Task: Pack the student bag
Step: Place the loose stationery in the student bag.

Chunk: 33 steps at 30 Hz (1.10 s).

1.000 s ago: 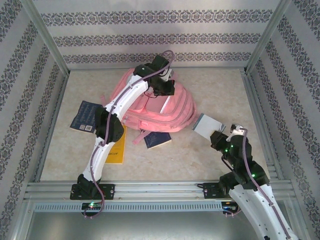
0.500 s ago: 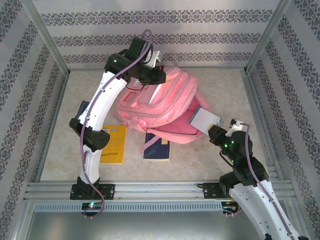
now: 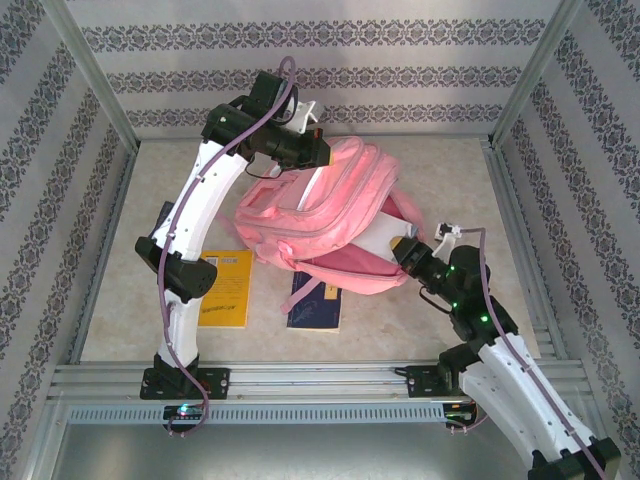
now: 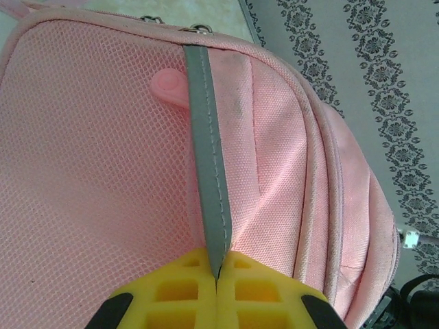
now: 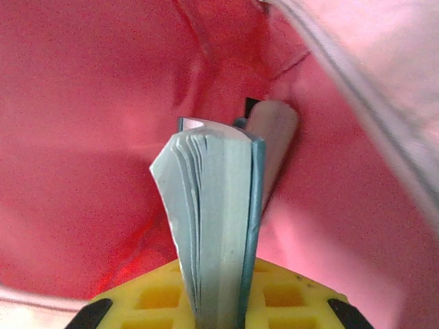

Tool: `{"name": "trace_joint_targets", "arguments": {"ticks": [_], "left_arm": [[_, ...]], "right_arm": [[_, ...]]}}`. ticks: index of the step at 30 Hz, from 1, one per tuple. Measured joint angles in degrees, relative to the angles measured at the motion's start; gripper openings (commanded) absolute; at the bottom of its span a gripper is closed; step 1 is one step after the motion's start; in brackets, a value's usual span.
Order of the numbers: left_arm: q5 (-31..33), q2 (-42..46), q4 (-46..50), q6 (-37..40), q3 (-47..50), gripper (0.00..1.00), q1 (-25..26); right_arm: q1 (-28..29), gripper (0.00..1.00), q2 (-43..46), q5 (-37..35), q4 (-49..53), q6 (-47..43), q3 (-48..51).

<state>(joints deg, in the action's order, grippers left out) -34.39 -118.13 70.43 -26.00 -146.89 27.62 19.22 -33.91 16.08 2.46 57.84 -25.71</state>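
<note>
- Student bag (image 3: 320, 205), pink, sits mid-table with its open mouth turned toward the right arm.
- The left gripper (image 4: 218, 266) is clenched on the bag's grey strip (image 4: 206, 137), and the strip's lower end is hidden between the yellow pads.
- The right gripper (image 5: 218, 295) grasps a grey-covered book (image 5: 223, 185) with fanned pages. The book's far end is inside the bag's pink lining, and its cover text cannot be seen.
- A yellow book (image 3: 225, 287) is partly hidden behind the left arm.
- A dark blue book (image 3: 315, 300) is partly covered by the bag's near edge.
</note>
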Motion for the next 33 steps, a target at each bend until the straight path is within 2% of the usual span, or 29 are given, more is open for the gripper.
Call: {"name": "trace_joint_targets", "arguments": {"ticks": [7, 14, 20, 26, 31, 32, 33], "left_arm": [[-1.3, 0.0, 0.0, -0.6, 0.0, 0.0, 0.0], [-2.1, -0.3, -0.1, -1.5, 0.0, 0.0, 0.0], [-2.5, -0.4, -0.5, -2.0, 0.0, 0.0, -0.3], [-3.9, -1.1, -1.5, -3.1, 0.0, 0.0, -0.4], [-4.6, -2.4, -3.4, -4.2, -0.1, 0.0, -0.8], [-4.6, -2.8, -3.6, -4.3, -0.2, 0.0, -0.8], [-4.6, -3.2, -3.8, -4.5, -0.6, 0.0, -0.9]], "right_arm": [[1.0, 0.0, -14.6, 1.0, -7.7, 6.4, -1.7], [5.9, 0.0, -28.8, -1.7, -13.0, 8.2, -9.4], [9.1, 0.0, -35.5, -5.8, -13.7, 7.5, -15.1], [10.3, 0.0, -46.4, -9.4, -13.7, 9.4, -22.5], [11.1, 0.11, -55.0, -10.6, -17.2, 11.5, -26.3], [11.2, 0.16, -57.0, -10.7, -18.5, 12.0, -27.4], [11.3, 0.24, -59.0, -10.6, -19.5, 12.5, -28.7]]}}
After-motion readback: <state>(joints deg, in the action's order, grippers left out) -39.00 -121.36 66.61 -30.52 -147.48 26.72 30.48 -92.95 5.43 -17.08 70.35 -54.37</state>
